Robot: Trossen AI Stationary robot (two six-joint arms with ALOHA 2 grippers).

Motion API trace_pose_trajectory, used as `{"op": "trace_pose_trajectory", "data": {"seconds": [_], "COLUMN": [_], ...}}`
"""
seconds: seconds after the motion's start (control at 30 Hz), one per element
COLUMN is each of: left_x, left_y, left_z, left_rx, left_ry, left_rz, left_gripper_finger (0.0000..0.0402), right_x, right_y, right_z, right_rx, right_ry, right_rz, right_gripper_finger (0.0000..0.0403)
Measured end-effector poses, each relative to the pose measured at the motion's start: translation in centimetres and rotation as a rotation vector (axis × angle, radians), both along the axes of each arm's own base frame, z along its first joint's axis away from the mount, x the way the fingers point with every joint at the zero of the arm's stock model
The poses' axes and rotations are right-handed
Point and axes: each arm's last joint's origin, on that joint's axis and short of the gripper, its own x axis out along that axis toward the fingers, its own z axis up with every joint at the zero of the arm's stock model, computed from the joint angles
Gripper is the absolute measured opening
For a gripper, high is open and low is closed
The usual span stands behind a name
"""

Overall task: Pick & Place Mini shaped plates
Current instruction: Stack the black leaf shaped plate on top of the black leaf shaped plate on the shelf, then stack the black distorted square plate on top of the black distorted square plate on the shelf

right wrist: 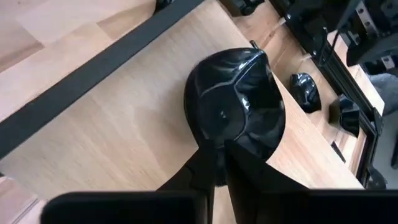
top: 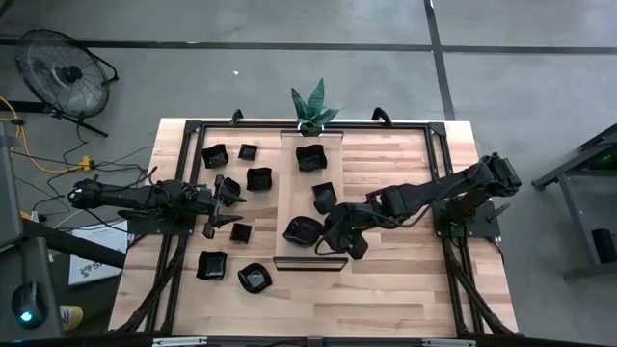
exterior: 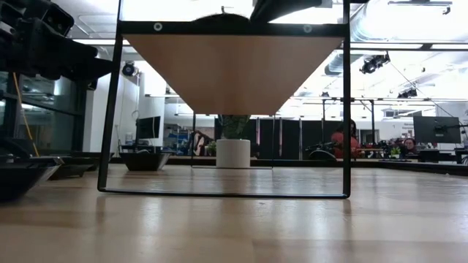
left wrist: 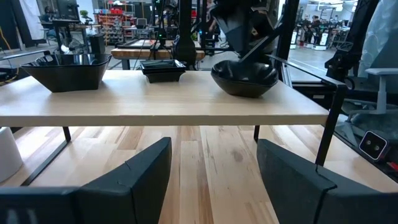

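Note:
A glossy black mini shaped plate (right wrist: 236, 106) with a wavy rim sits on the near end of the raised pale wooden board (top: 289, 193). My right gripper (right wrist: 219, 152) is closed on its rim; they show in the high view as plate (top: 302, 231) and right gripper (top: 323, 237). Two other plates (top: 310, 156) (top: 325, 198) rest farther back on the board. Several more plates (top: 258, 178) lie on the table to the board's left. My left gripper (top: 229, 202) waits among them, open and level, with nothing between its fingers (left wrist: 143, 174). My right gripper pinches the plate's rim (right wrist: 214, 144) on the side nearest the arm, one finger (right wrist: 252, 158) over the dish's inside and one (right wrist: 198, 168) outside. The fingers slant down from the table's right. The plate rests upright on the board.
The board stands on a black metal frame (exterior: 234, 193) above the table. A potted plant (top: 314, 106) stands at the table's far edge behind it. Loose plates (top: 212, 264) (top: 254, 278) lie near the left front. Bare table lies along the near edge.

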Motion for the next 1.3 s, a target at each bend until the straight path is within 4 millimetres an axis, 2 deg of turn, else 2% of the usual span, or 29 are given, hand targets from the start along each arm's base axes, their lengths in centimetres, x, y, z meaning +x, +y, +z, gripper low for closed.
{"op": "trace_pose_trajectory", "data": {"seconds": [0.17, 0.33, 0.6, 0.67, 0.8, 1.17, 1.3], "left_x": [0.0, 0.0, 0.0, 0.0, 0.0, 0.0, 0.0], "left_y": [0.0, 0.0, 0.0, 0.0, 0.0, 0.0, 0.0], "left_z": [0.0, 0.0, 0.0, 0.0, 0.0, 0.0, 0.0], "left_rx": [0.0, 0.0, 0.0, 0.0, 0.0, 0.0, 0.0], "left_ry": [-0.001, 0.0, 0.0, 0.0, 0.0, 0.0, 0.0], "left_rz": [0.0, 0.0, 0.0, 0.0, 0.0, 0.0, 0.0], "left_gripper_finger": [0.0234, 0.0234, 0.0234, 0.0234, 0.0234, 0.0234, 0.0234], "right_x": [0.0, -0.2, -2.6, -3.7, -6.6, -14.7, -16.9], "right_y": [0.0, 0.1, 1.7, 1.9, 1.2, -3.7, -5.1], "right_z": [0.0, 0.4, 1.9, 1.9, 0.0, -3.1, -5.5], "right_rx": [-0.005, 0.026, 0.112, 0.169, 0.273, 0.551, 0.561], "right_ry": [-0.007, -0.031, -0.055, -0.075, -0.134, -0.512, -0.615], "right_rz": [-0.025, -0.136, -0.322, -0.369, -0.418, -0.434, -0.484], "right_gripper_finger": [0.0044, 0.0063, 0.0069, 0.0065, 0.0052, 0.0023, 0.0015]}}
